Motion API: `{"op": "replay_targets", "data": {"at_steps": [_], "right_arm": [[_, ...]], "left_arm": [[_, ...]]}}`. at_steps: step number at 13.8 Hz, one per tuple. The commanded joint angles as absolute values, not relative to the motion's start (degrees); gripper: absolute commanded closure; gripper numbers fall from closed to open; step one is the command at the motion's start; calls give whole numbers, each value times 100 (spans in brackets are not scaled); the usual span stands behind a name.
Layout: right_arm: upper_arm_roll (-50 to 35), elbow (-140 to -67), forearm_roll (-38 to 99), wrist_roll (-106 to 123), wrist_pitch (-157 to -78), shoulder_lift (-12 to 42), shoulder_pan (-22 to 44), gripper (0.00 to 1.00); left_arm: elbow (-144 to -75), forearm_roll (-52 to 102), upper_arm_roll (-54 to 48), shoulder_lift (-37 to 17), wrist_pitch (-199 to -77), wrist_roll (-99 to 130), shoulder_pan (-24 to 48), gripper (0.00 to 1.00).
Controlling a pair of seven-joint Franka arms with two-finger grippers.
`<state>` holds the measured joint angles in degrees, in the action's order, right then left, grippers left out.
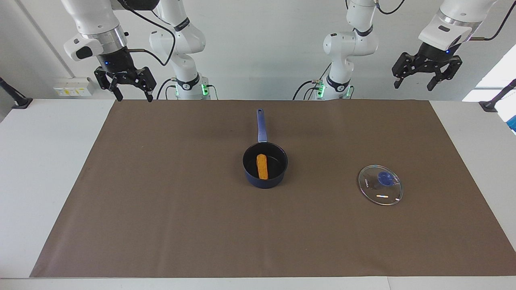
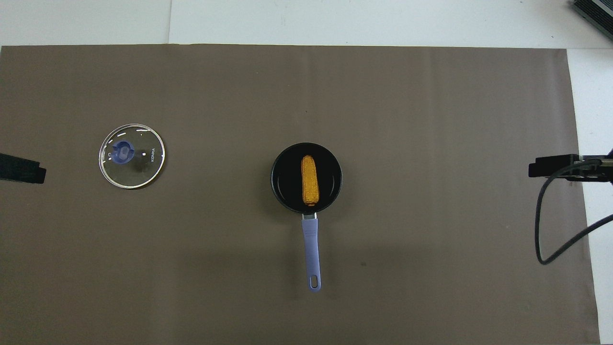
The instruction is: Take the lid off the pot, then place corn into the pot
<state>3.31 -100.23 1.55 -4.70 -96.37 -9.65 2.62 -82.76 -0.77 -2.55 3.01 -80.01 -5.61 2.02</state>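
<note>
Both your left tool (image 1: 427, 78) and right tool (image 1: 130, 86) hang spread and empty above the table's (image 1: 48, 169) left and right sides, the yellow corn cob (image 1: 262, 166) lies in the navy saucepan (image 1: 265, 164), and the clear glass lid (image 2: 131, 155) reads "KONKA".

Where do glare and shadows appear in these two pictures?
Facing view: white glints on the round clear glass lid with the blue knob, a bright window patch at the frame's edge. Overhead view: glints along the lid's rim, faint soft shadow beside the dark navy-blue saucepan.
</note>
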Motion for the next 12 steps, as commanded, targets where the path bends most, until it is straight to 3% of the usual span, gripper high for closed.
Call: {"op": "replay_targets", "data": {"at_steps": [1, 3, 12], "right_arm": [[395, -9697, 281, -369, -9083, -976, 193, 0], [431, -9291, 159, -352, -8116, -949, 211, 0], [369, -9343, -255, -343, -8420, -967, 281, 0]], "left_arm": [[-8262, -114, -176, 325, -7945, -554, 282, 0], [-8262, -114, -184, 325, -7972, -554, 281, 0], [-8288, -97, -185, 325, -7963, -580, 272, 0]]}}
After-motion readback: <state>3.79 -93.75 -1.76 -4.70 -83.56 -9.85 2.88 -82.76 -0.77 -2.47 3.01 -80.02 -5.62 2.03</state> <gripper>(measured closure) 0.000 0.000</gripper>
